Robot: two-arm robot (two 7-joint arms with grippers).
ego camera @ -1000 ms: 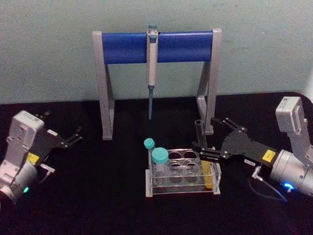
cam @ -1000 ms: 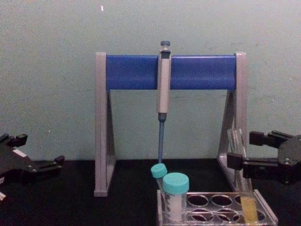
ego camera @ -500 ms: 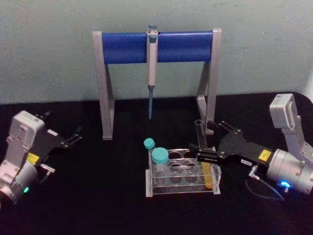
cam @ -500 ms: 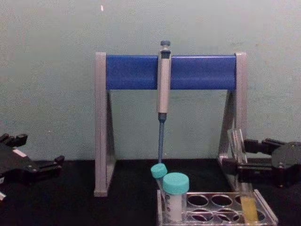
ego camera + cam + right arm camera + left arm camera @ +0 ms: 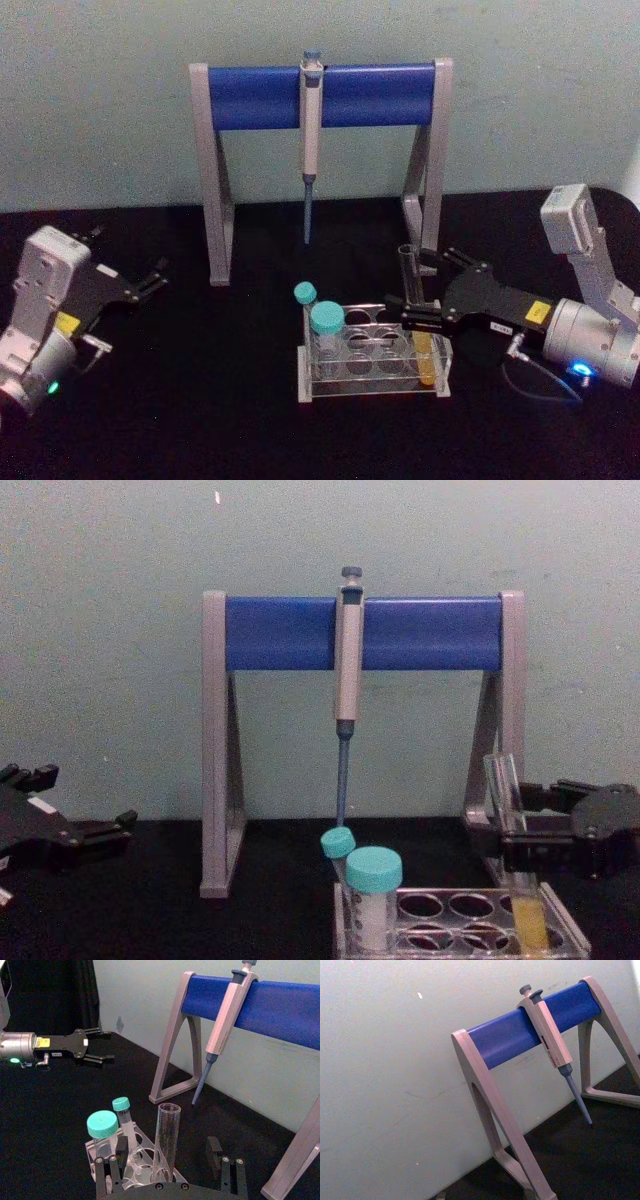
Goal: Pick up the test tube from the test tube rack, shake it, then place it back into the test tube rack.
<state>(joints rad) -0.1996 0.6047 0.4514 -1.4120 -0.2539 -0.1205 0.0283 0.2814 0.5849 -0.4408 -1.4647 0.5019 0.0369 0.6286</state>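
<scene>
The test tube (image 5: 413, 300) stands upright in the right end of the clear test tube rack (image 5: 368, 388), with yellow-orange liquid at its bottom (image 5: 528, 923). My right gripper (image 5: 409, 289) is open around the tube's upper part, one finger on each side. The right wrist view shows clear gaps between the tube (image 5: 166, 1142) and the fingers (image 5: 214, 1152). From the chest view the tube (image 5: 503, 792) passes between the right gripper's (image 5: 505, 822) fingers above the rack (image 5: 455, 953). My left gripper (image 5: 148, 281) is parked open at the far left, and is also in sight as the left gripper (image 5: 101, 1047).
Two teal-capped tubes (image 5: 326, 320) stand in the rack's left end. Behind the rack stands a grey-and-blue pipette stand (image 5: 250, 97) with a pipette (image 5: 311, 140) hanging from it. The table top is black (image 5: 200, 400), with a pale wall behind.
My right gripper has moved left toward the rack until its open fingers flank the tube. The tube, the rack and the left arm have not moved.
</scene>
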